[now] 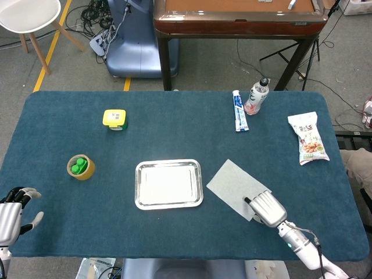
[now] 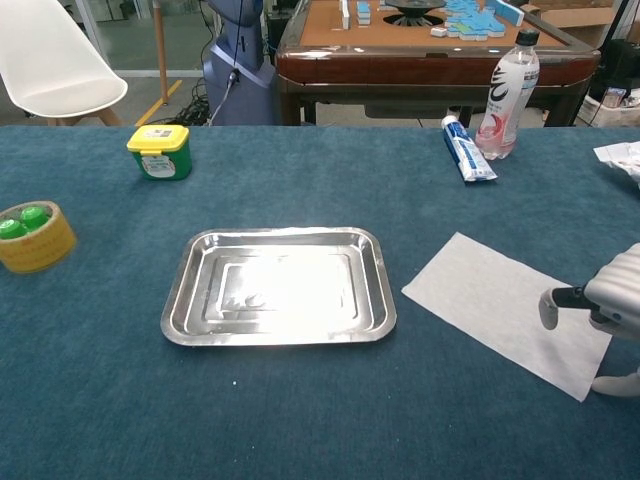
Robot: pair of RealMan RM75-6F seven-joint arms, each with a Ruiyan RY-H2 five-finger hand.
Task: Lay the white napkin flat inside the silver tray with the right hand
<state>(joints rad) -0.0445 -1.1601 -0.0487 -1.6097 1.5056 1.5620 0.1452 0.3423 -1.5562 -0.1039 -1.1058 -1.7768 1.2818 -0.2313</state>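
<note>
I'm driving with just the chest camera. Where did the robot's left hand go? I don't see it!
Observer: The left hand is by the near left corner of the table, holding nothing.
Operator: And what's that white crinkly thing poking in at my right edge?
Observer: It's a snack bag lying flat on the table, to the right of the bottle.

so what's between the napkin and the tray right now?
Nothing: only bare blue table cloth between the white napkin and silver tray, clearest in the chest view.
</note>
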